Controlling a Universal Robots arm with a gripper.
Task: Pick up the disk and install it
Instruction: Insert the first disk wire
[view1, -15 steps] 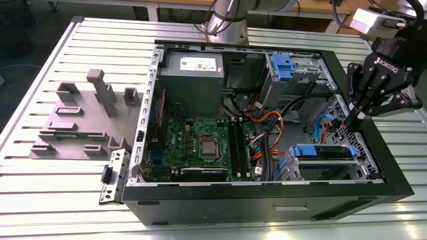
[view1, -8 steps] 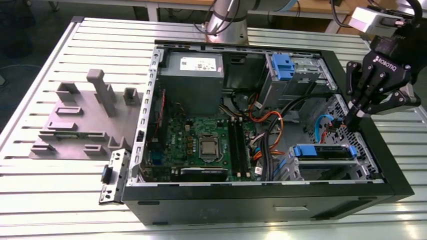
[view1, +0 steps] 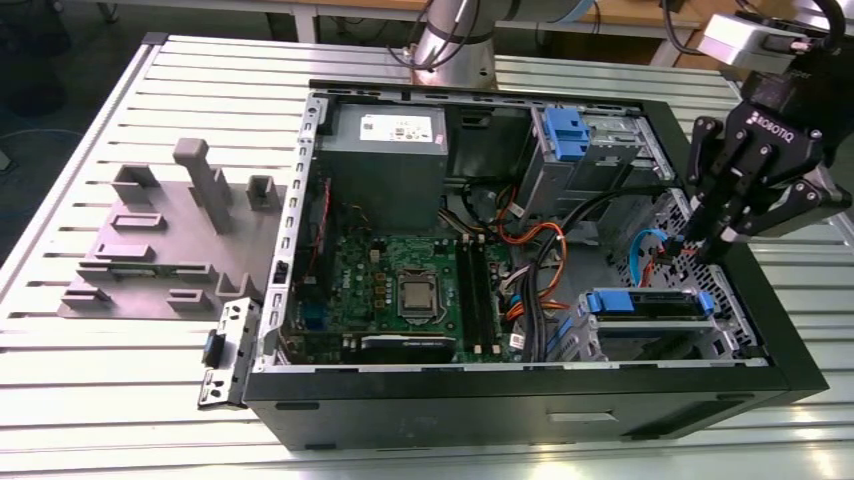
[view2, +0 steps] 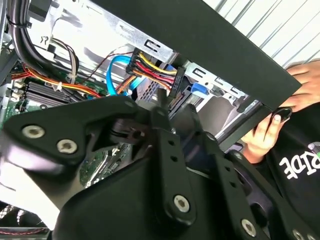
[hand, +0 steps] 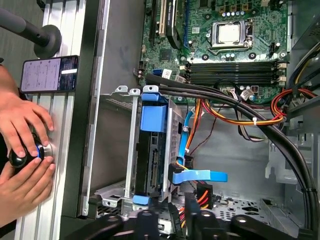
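The blue-framed silver disk (hand: 151, 150) sits inside the metal drive cage (view1: 657, 325) of the open black computer case (view1: 534, 400); the black gripper (view1: 707, 245), fingers narrow and empty, hovers above

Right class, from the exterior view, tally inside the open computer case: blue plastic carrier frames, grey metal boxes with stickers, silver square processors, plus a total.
Blue plastic carrier frames: 2
Grey metal box with white sticker: 1
Silver square processor: 1
Total: 4

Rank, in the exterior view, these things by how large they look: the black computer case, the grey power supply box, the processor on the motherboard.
1. The black computer case.
2. The grey power supply box.
3. The processor.
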